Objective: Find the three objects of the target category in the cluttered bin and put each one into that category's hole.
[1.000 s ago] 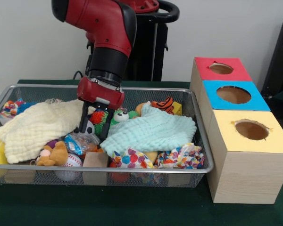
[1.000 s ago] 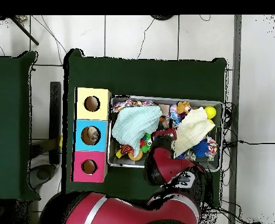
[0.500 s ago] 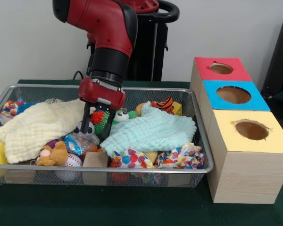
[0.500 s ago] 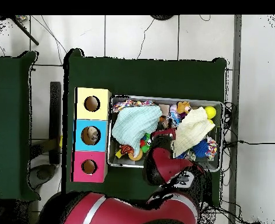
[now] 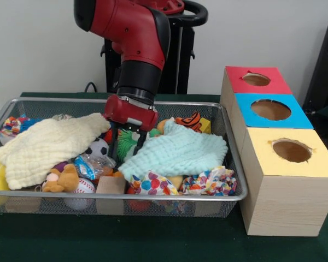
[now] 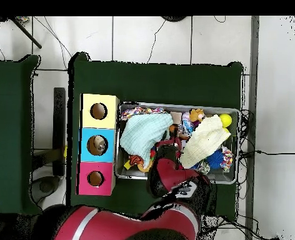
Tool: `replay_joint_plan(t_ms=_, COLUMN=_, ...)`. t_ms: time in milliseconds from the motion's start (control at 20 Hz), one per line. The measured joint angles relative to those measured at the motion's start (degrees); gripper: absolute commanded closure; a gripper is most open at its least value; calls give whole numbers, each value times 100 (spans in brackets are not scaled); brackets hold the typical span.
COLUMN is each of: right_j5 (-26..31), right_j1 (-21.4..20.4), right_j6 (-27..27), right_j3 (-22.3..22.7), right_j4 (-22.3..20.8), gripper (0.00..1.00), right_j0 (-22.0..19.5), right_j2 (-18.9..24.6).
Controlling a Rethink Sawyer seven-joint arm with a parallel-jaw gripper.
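My gripper (image 5: 126,148): down in the middle of the wire-mesh bin (image 5: 236,164), between the two cloths; my two black fingers (image 5: 114,146) stand apart, with a green spiky toy (image 5: 127,143) showing between them, nothing clamped.
Right of me: cream waffle-weave cloth (image 5: 46,144), with a small black-and-white soccer ball (image 5: 98,147) at its edge, just beside my finger.
Left of me: pale mint waffle-weave cloth (image 5: 177,152) draped over other toys; an orange striped plush (image 5: 190,120) lies behind it.
Front of bin: brown plush bear (image 5: 63,179), white baseball (image 5: 85,186), polka-dot fabric (image 5: 152,184).
Holes: red-topped (image 5: 256,79), blue-topped (image 5: 270,109) and yellow-topped wooden boxes (image 5: 291,150) stand in a row beside the bin.
Target objects: I cannot tell which toys belong to the category.
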Motion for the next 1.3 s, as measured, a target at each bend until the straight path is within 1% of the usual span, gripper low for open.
replay_joint_plan(t_ms=300, right_j5=0, right_j1=133, right_j6=0, right_j3=-77, right_j4=12, gripper=0, right_j0=171, right_j2=-151)
replay_joint_plan(t_ms=700, right_j5=1, right_j1=198, right_j6=0, right_j3=-116, right_j4=27, gripper=0, right_j0=173, right_j2=-214)
replay_joint_plan(t_ms=850, right_j5=1, right_j1=207, right_j6=0, right_j3=-116, right_j4=107, gripper=0, right_j0=161, right_j2=-225)
replay_joint_plan(t_ms=950, right_j5=1, right_j1=268, right_j6=0, right_j3=-117, right_j4=343, gripper=0, right_j0=153, right_j2=-247)
replay_joint_plan(t_ms=1100, right_j5=1, right_j1=336, right_j6=0, right_j3=-117, right_j4=585, gripper=0, right_j0=151, right_j2=-260)
replay_joint_plan(t_ms=1200, right_j5=0, right_j1=413, right_j6=0, right_j3=-115, right_j4=885, gripper=0, right_j0=152, right_j2=-262)
replay_joint_plan(t_ms=1300, right_j5=-6, right_j1=445, right_j6=0, right_j3=-86, right_j4=1076, gripper=0, right_j0=154, right_j2=-270)
